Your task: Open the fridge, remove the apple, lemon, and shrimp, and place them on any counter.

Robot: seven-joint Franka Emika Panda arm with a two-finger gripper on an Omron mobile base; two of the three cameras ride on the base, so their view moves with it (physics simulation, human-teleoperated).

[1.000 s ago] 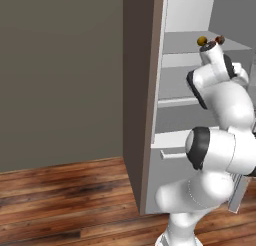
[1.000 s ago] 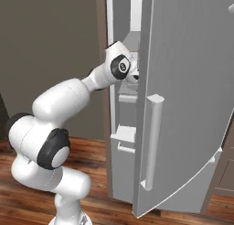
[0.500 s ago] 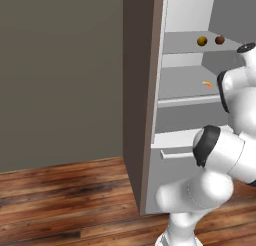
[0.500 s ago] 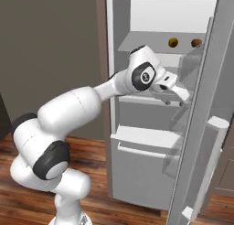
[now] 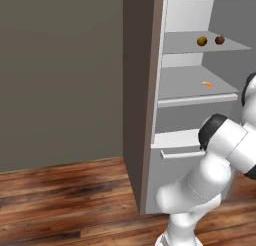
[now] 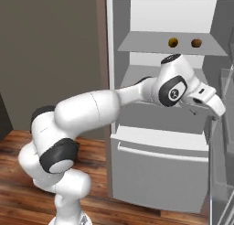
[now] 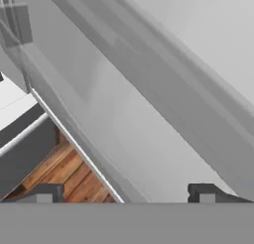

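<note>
The fridge [image 5: 150, 115] stands open, its white shelves bare to both base views. On the top shelf the yellow lemon [image 5: 201, 40] [image 6: 172, 42] lies left of the dark red apple [image 5: 219, 39] [image 6: 196, 42]. One shelf down sits the small orange shrimp [image 5: 206, 83]. My gripper [image 6: 215, 106] hangs at the fridge's right side by the swung-out door [image 6: 224, 137], below the fruit shelf. In the hand view the gripper [image 7: 126, 193] is open, its fingertips [image 7: 44, 192] far apart with nothing between them, facing the door's grey inner face. The counter is out of view.
A closed lower drawer [image 6: 155, 169] with a bar handle fills the fridge's bottom. A dark brown wall [image 5: 60, 75] stands left of the fridge, with wooden floor [image 5: 60, 200] in front. My arm [image 6: 91, 109] stretches across the fridge's middle shelf.
The door has swung further open to the right, exposing the whole interior. My hand has moved right and down from the top shelf toward the door, still open.
</note>
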